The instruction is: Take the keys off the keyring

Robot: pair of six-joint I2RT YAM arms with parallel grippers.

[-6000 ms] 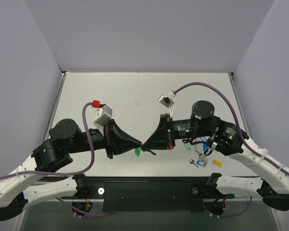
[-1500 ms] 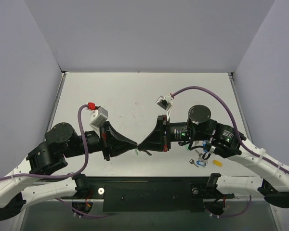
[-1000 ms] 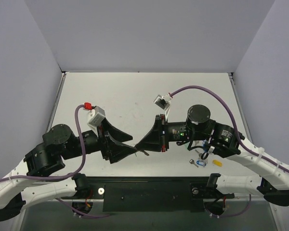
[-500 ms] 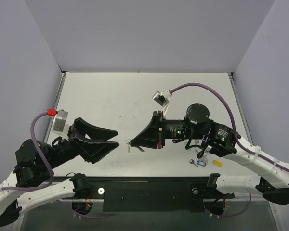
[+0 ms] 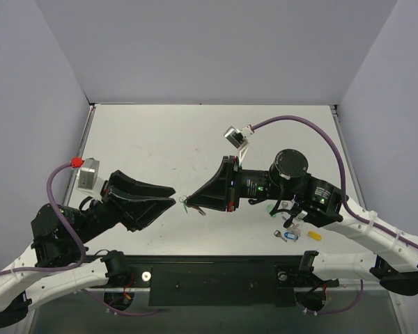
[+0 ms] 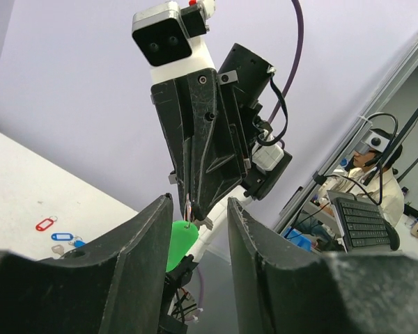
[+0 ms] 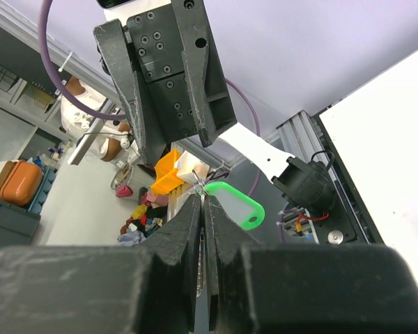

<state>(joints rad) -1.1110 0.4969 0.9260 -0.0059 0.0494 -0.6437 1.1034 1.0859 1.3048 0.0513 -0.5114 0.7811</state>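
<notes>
My right gripper (image 5: 189, 203) is shut on the thin silver keyring (image 7: 203, 186) and holds it in the air above the table's front. The green key (image 5: 184, 207) tag hangs from the ring beside the fingertips, and is bright green in the right wrist view (image 7: 234, 202). A dark sliver just right of it may be the bare silver key (image 5: 200, 211). My left gripper (image 5: 171, 199) faces the right one, open, its tips a short gap from the green tag. In the left wrist view the green tag (image 6: 182, 239) shows between my open fingers (image 6: 143, 264), untouched.
Several loose key tags lie on the table under the right arm: blue (image 5: 290, 236), yellow (image 5: 313, 236), green (image 5: 272, 213). The left wrist view shows a red tag (image 6: 45, 223) and a blue tag (image 6: 64, 236) on the white table (image 5: 195, 139). Walls enclose three sides.
The left gripper let go and drew back to the left, then edged toward the keys again with its jaws narrowing. The right gripper carried the ring leftward and stays shut.
</notes>
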